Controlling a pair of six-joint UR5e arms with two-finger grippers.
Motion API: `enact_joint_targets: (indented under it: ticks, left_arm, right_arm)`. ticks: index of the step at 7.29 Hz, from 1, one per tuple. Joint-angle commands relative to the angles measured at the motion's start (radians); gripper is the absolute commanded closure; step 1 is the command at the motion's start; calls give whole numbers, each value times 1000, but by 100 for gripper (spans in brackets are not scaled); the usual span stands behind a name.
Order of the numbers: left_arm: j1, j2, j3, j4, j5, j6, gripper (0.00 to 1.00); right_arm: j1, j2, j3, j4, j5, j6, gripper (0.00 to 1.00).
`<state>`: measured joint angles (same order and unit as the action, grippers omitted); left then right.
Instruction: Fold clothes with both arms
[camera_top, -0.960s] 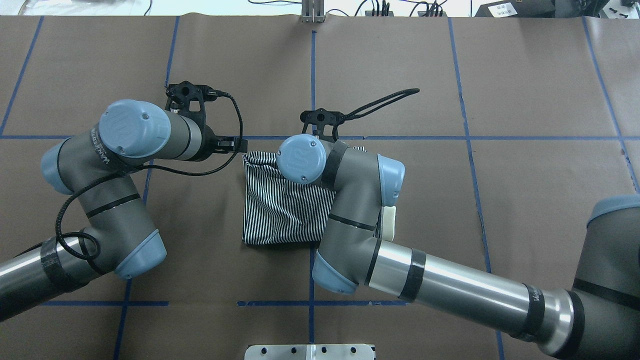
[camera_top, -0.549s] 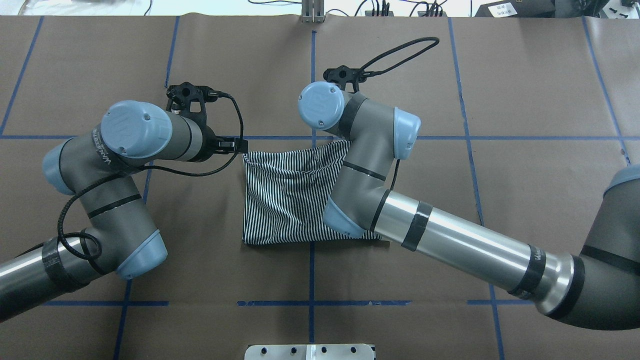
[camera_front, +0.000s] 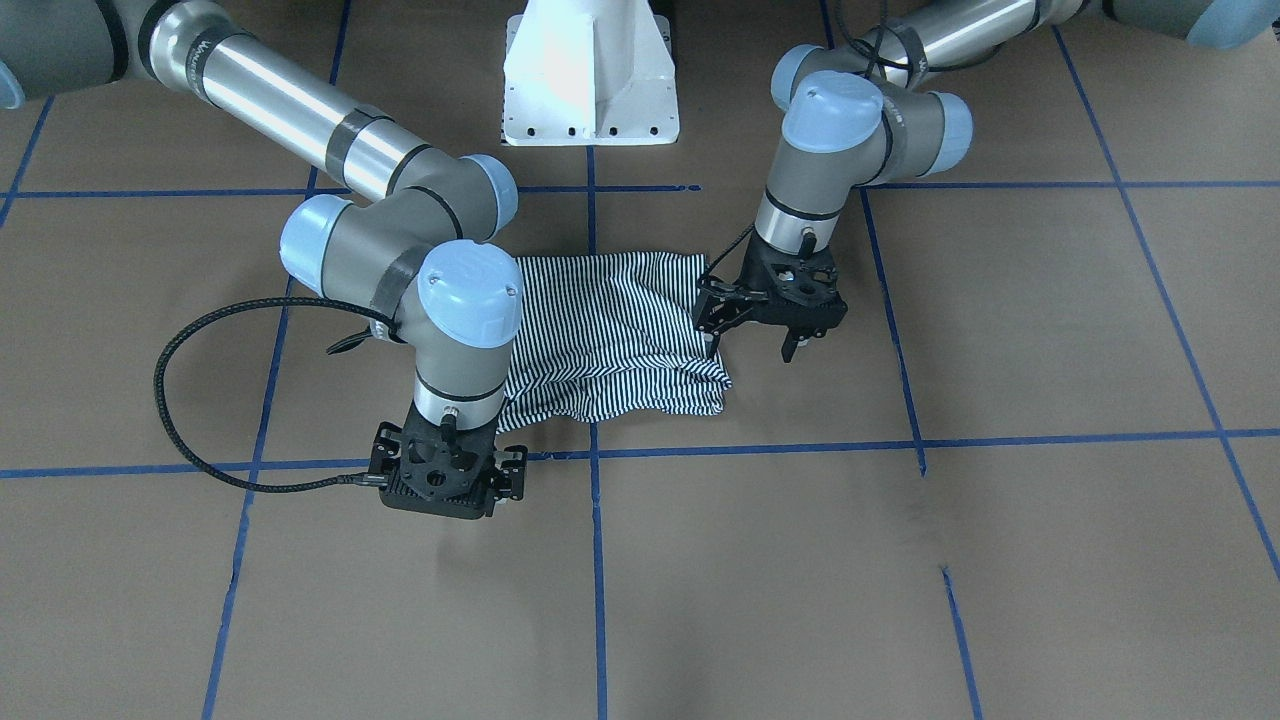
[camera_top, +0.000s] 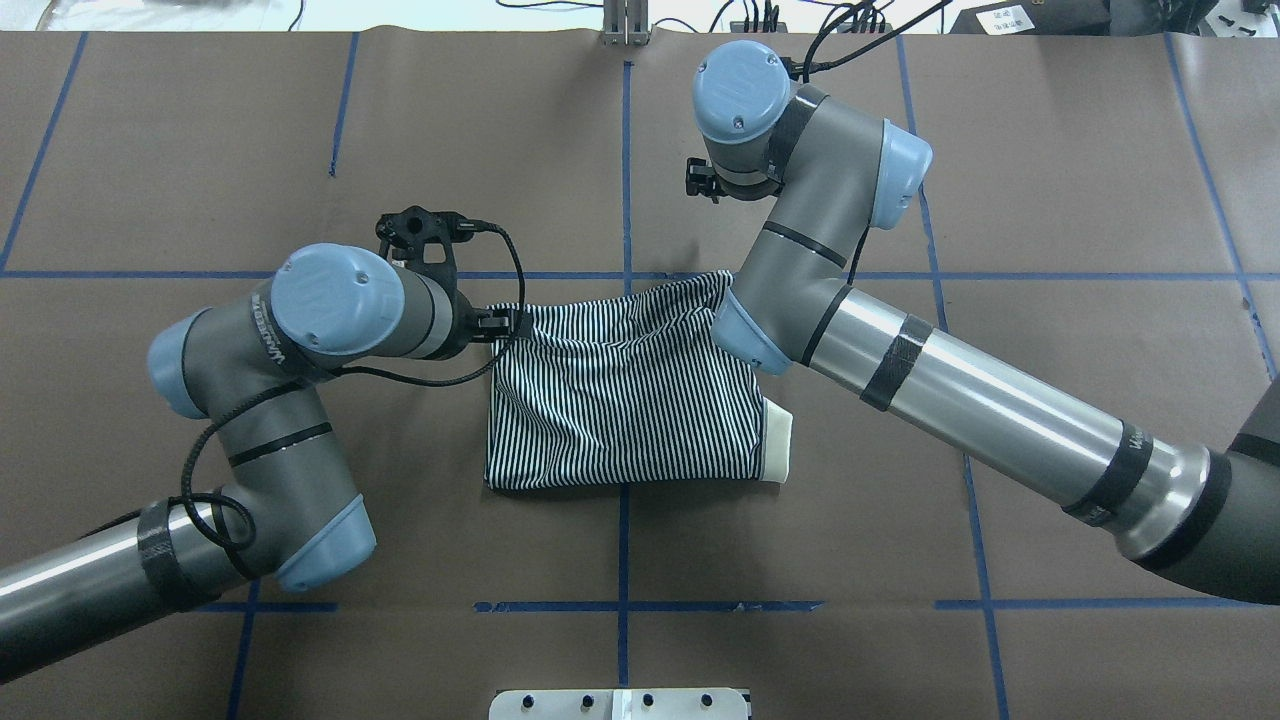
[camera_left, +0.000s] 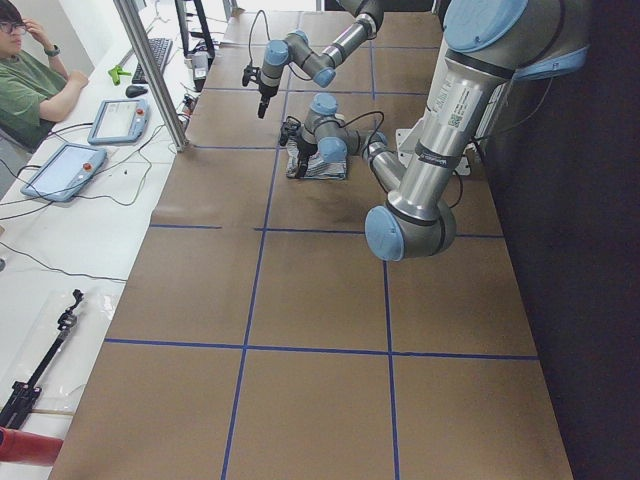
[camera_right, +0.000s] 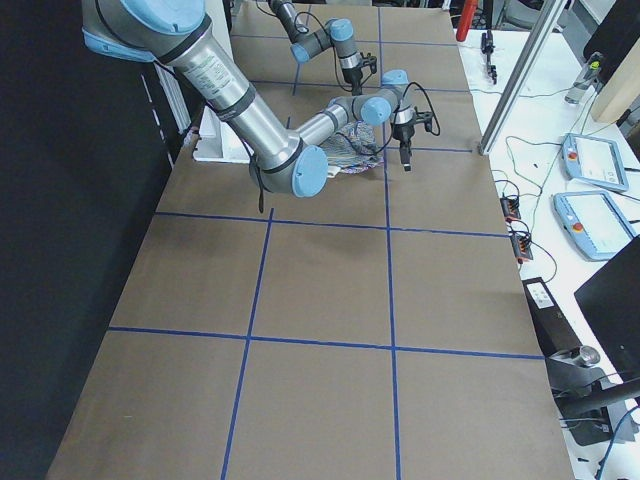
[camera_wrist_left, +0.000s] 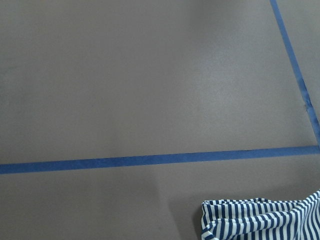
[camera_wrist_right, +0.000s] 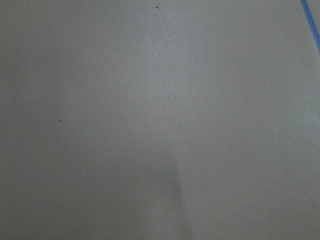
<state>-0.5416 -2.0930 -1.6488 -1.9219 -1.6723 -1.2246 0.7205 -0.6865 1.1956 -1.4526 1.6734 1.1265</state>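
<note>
Table (camera_front: 1000, 560); front view alone shows left gripper (camera_front: 748, 346) spread at shirt (camera_front: 610, 320) edge; right gripper (camera_front: 445, 482) open just off the shirt.

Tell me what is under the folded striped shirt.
The shirt lies on the brown table; a blue tape line runs beneath it. Its cream collar peeks out at one edge. Lower folds are hidden.

Even, diffuse light from above falls on the brown table (camera_top: 1050, 150), so the shadows on it are soft and short. The silver tube of the right arm (camera_front: 270, 100) carries bright streaks of glare. The far strip of the overhead view is blown out white. The right wrist view is pale, washed and featureless. The left wrist view shows the stripes of the polo shirt (camera_wrist_left: 265, 220) sharp.
</note>
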Motion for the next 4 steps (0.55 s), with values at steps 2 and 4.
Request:
enact_joint_targets:
  ticks: [2,4]
  left_arm:
    - [61,-42,50,1,45,-39,0]
    - [63,-68,91,3,43,-39,0]
  right_arm:
    - [2,-21,28,23,12,-4,0]
    - [2,-21,30,23,12,-4,0]
